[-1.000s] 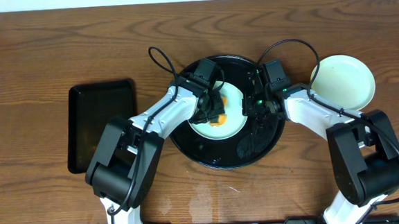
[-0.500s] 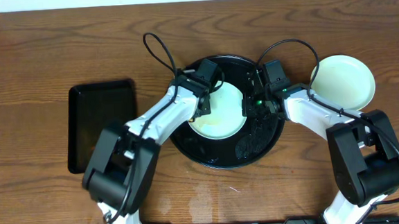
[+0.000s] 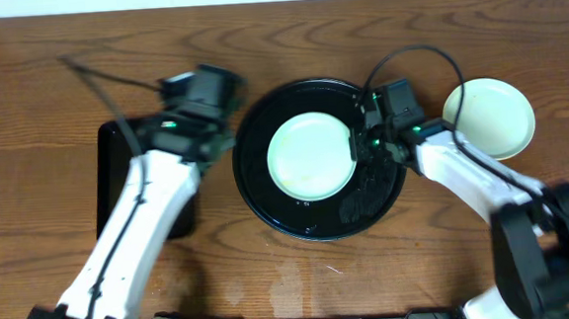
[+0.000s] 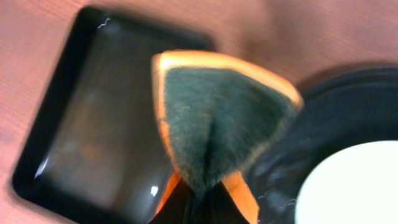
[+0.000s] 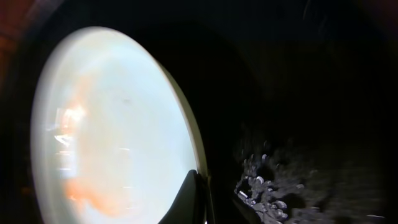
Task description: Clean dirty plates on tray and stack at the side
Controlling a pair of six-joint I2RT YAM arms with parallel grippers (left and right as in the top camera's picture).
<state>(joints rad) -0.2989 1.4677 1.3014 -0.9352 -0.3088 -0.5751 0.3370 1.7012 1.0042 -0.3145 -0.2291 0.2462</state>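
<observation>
Plate (image 3: pixel 309 158) in right end effector (image 3: pixel 355 147); sponge (image 4: pixel 217 118), left

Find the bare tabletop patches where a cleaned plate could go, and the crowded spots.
Free: tabletop along the far edge, and along the near edge in front of the round tray. Crowded: that tray's right, where the right gripper holds the plate; the left gripper with its sponge hangs beside the rectangular tray.

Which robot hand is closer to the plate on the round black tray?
Right. The right gripper pinches the pale mint round plate at its right rim; the left gripper, holding an orange-edged dark sponge, is left of the black round tray.
</observation>
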